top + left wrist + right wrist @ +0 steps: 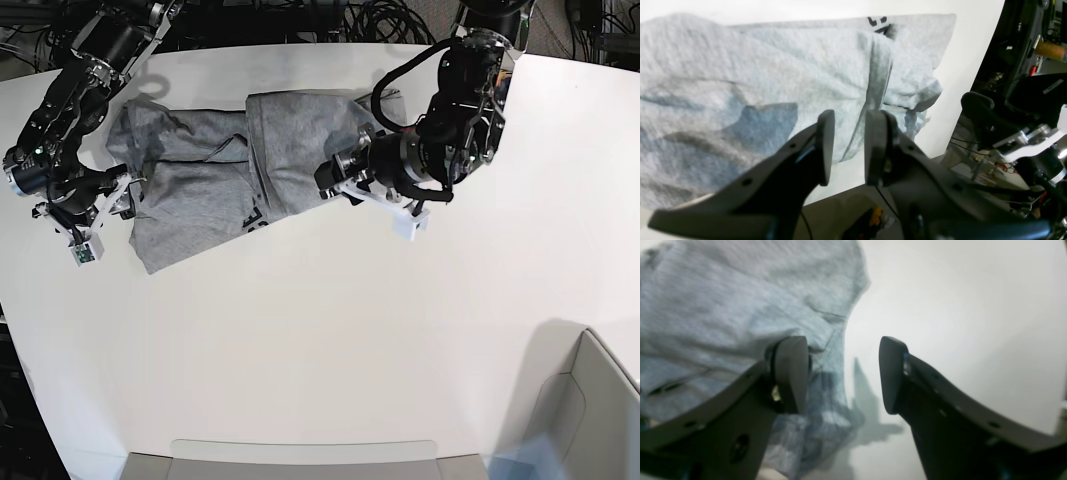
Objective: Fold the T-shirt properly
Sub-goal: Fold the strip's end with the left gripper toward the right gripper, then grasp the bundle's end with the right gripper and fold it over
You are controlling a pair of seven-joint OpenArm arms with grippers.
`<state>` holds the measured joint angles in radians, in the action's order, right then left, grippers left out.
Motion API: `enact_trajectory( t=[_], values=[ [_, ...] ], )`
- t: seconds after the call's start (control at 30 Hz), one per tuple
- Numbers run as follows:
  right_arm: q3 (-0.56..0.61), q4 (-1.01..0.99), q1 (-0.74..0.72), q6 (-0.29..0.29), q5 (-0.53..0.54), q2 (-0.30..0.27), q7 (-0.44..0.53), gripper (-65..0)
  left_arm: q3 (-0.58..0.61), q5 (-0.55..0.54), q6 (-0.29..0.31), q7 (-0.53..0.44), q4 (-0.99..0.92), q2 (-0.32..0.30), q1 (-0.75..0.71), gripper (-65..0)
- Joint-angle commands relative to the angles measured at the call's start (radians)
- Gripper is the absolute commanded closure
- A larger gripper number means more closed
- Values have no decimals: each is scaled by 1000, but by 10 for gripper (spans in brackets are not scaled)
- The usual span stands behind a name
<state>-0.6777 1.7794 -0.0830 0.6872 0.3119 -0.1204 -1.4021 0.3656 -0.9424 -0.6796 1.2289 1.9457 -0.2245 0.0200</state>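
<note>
The heather-grey T-shirt [220, 170] lies crumpled and partly folded over itself on the white table [350, 350], with black lettering [253, 217] showing at its near edge. My left gripper [335, 180] sits at the shirt's right edge. In the left wrist view its fingers [825, 146] stand a little apart above the T-shirt [756, 83], with a hem strip and the lettering [878, 23] beyond them. My right gripper [125, 190] is at the shirt's left edge. In the right wrist view this gripper [843, 373] is part open, one finger over the T-shirt [723, 300], the other over bare table.
A grey bin [590, 420] stands at the table's near right corner and a flat grey tray [300, 455] lies along the near edge. Cables and dark equipment [1023, 116] crowd the space beyond the table's edge.
</note>
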Motion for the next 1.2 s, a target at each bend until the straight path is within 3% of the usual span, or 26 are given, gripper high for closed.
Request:
enact_trajectory(
  t=[0.0,0.13,0.37,0.47,0.57,0.63,0.83,0.93,1.03,1.17],
  values=[
    [-29,-31,-24,11,59,-46,6,-335,2,-31,-19,24,10,-2,11,-165],
    [-43,-255,-14,11,181,-107,6,-335,2,-31,-19,24,8,-2,1,-165],
    [-35,-453,-4,11,188,-129,6,-334,2,-31,-19,24,8,-2,-9,-165],
    [-32,-490,-5,11,189,-123,6,-334,2,-30,-19,24,-1,-2,-9,-165],
    [43,-542,-11,11,191,-118,6,-334,2,-30,-19,16,-25,0,-9,-165],
    [105,-551,-11,11,191,-89,6,-334,2,-30,-19,16,-27,0,-9,-165],
    [132,-556,-1,11,183,-37,6,-332,2,-30,-19,16,-27,0,-9,-164],
    [186,-553,10,11,183,-40,6,-228,2,-30,-19,22,-27,0,-15,-164],
    [201,-557,2,11,163,-42,6,0,0,-34,-19,21,-21,0,-30,-164],
    [198,-557,-54,11,109,-34,6,0,-7,-31,-19,16,-21,0,-61,-164]
  ],
)
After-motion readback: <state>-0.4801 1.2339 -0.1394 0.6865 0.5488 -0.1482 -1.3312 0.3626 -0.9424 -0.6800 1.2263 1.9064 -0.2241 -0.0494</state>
